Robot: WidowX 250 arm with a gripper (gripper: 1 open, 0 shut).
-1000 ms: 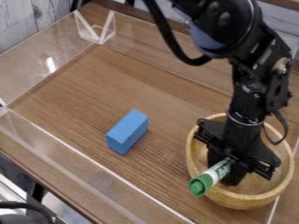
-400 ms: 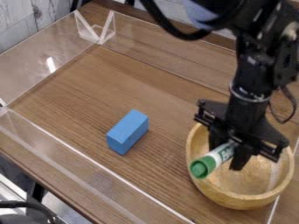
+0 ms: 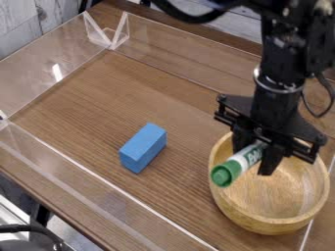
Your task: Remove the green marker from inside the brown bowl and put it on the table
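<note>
The green marker (image 3: 236, 165), white-barrelled with a dark green cap pointing lower left, hangs above the left rim of the brown bowl (image 3: 281, 211). My gripper (image 3: 257, 157) points straight down over the bowl and is shut on the marker's barrel. The marker is lifted clear of the bowl's floor, its cap end jutting past the rim. The bowl sits at the right front of the wood-grain table (image 3: 144, 88).
A blue rectangular block (image 3: 143, 147) lies on the table left of the bowl. Low clear plastic walls (image 3: 39, 64) run along the table's edges, with a folded corner piece (image 3: 108, 34) at the back.
The gripper has risen with the marker held in it, lifting the marker from the bowl's inside to above its rim and slightly left.
</note>
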